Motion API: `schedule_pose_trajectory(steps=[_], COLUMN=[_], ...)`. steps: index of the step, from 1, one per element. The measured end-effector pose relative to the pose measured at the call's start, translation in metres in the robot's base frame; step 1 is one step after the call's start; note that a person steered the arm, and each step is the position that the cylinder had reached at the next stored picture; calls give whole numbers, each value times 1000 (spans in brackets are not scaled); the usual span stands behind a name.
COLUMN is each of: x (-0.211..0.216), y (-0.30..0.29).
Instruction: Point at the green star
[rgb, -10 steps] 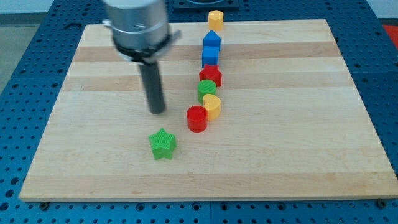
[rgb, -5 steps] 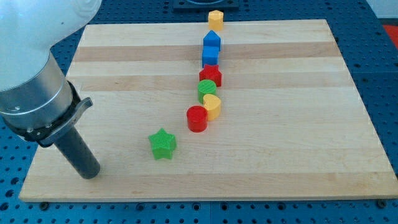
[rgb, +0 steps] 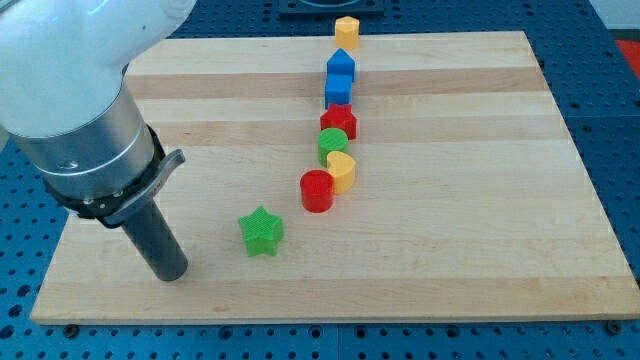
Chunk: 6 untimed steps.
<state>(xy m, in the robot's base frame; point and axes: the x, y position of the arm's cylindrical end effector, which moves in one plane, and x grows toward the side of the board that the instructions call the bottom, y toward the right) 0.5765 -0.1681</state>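
The green star (rgb: 262, 231) lies on the wooden board (rgb: 450, 220), left of the middle and near the view's bottom. My tip (rgb: 171, 273) rests on the board to the left of the star and slightly lower, about a block's width and a half away, not touching it. The rod rises up and to the left into the large grey arm body, which covers the board's left part.
A line of blocks runs from the red cylinder (rgb: 317, 190) up through a yellow block (rgb: 342, 171), a green block (rgb: 333, 144), a red star (rgb: 339, 121), two blue blocks (rgb: 340, 78) and a yellow block (rgb: 346, 31) at the top edge.
My tip swung from above the star down to the board's lower left, then moved right, closer to the green star. No block has moved.
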Motion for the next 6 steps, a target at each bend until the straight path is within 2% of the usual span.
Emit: schedule_pose_trajectory(steps=[3,6], x=[-16,-2], y=[37,84])
